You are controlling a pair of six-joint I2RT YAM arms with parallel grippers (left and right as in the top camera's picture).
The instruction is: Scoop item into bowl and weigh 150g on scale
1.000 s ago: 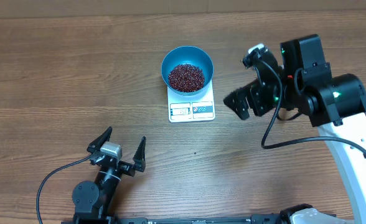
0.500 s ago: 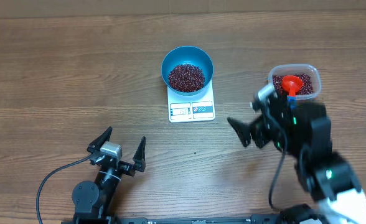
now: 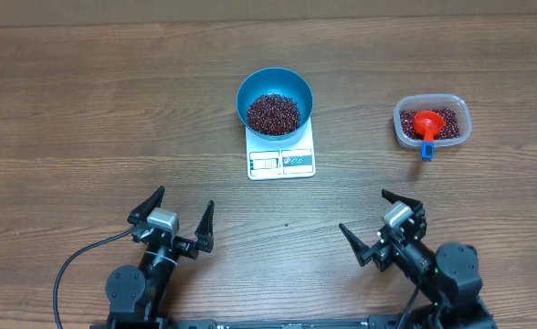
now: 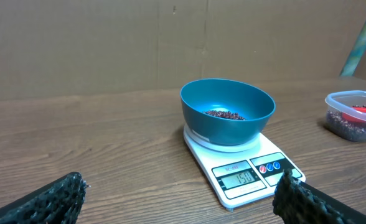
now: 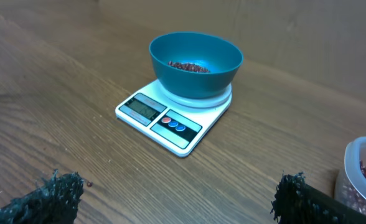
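The blue bowl (image 3: 275, 80) stands on the white scale (image 3: 298, 163) at the middle back of the table, with a heap of dark red beans (image 3: 272, 112) inside it. In the left wrist view the bowl (image 4: 226, 127) sits ahead and the scale's display (image 4: 241, 179) reads 150. My left gripper (image 3: 184, 203) rests open near the front edge, left of centre, with nothing between its fingers. My right gripper (image 3: 364, 212) is open and empty too, at the front right. Both are well short of the scale (image 5: 183, 134).
A clear plastic tub (image 3: 458, 122) at the back right holds more beans and a red scoop (image 3: 425, 122) with a blue handle. One stray bean (image 3: 287, 223) lies on the wood between the two grippers.
The right arm pulled back from beside the tub to the front right of the table, uncovering the tub and scoop. The left arm, bowl and scale stayed still.
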